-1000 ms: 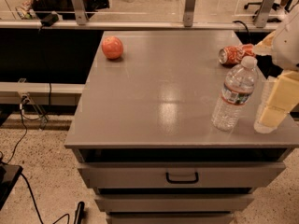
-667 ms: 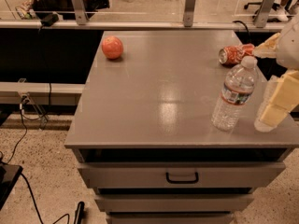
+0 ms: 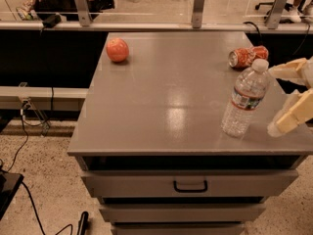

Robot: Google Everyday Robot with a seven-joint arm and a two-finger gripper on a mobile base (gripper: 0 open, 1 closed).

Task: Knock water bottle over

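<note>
The water bottle [image 3: 244, 100], clear ribbed plastic with a white cap and a narrow label band, stands upright near the front right of the grey table top [image 3: 171, 97]. My gripper [image 3: 272, 100] comes in from the right edge, just right of the bottle and apart from it. It is open and empty. Its upper cream finger [image 3: 289, 70] is level with the bottle's cap and its lower finger [image 3: 291, 115] is level with the bottle's base.
A crushed red soda can [image 3: 248, 56] lies on its side behind the bottle at the back right. A red-orange apple [image 3: 117, 50] sits at the back left. Drawers with a dark handle [image 3: 190, 186] are below the front edge. A glass barrier runs behind.
My gripper has dropped slightly and its fingers now point more to the left, towards the bottle. The bottle, can and apple have not moved.
</note>
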